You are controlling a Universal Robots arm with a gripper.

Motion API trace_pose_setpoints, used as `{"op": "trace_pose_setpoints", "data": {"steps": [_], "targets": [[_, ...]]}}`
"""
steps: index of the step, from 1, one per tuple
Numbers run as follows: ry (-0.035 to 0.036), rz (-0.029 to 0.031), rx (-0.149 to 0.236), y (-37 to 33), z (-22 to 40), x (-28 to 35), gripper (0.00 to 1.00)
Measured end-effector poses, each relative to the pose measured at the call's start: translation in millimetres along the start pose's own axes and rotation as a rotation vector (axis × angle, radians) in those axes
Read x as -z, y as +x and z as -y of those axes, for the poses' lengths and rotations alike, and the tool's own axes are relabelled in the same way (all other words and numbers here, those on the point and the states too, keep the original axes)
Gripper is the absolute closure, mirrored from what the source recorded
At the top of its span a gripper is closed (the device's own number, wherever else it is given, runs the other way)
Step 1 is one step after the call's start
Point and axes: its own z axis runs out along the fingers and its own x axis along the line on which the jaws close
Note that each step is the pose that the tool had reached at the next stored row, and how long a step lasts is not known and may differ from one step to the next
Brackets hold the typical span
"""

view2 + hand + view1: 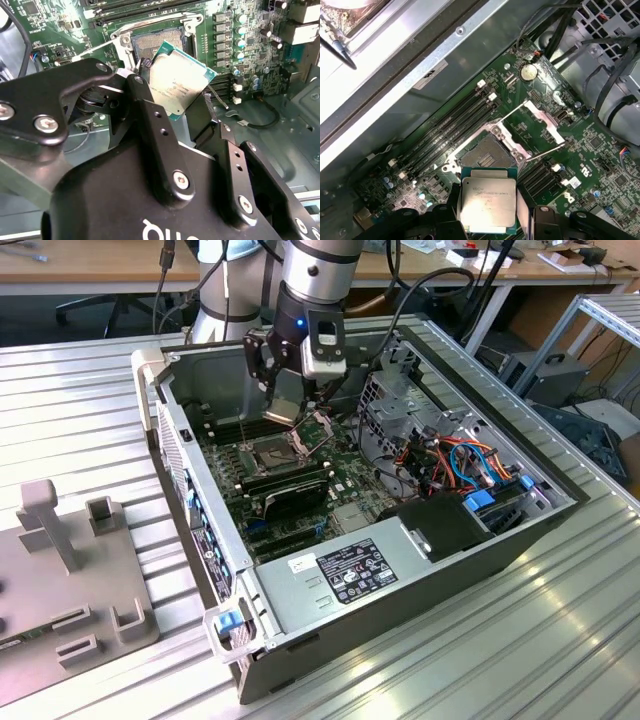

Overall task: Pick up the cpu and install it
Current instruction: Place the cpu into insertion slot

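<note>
above the motherboard (598, 150), fingers (155, 125) clamp the cpu (179, 82).

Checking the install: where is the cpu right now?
In the exterior view the cpu is held in the pincer, tilted, above the open socket inside the case.

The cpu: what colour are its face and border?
The cpu has a pale grey-tan face and green border, clearest in the second wrist view.

Ribbed grey metal table (80, 390). Open PC case (420, 618) lies on side mid-table. Grey fixture plate (40, 575) with upright post and small brackets rests on table at exterior view's left, apart from case.
</note>
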Motion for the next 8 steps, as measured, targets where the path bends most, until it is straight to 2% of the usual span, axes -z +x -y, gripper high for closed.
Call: {"op": "trace_pose_setpoints", "data": {"steps": [8], "targets": [[-0.0058,-0.0016,-0.131,-0.1,0.0,-0.4,0.47]]}}
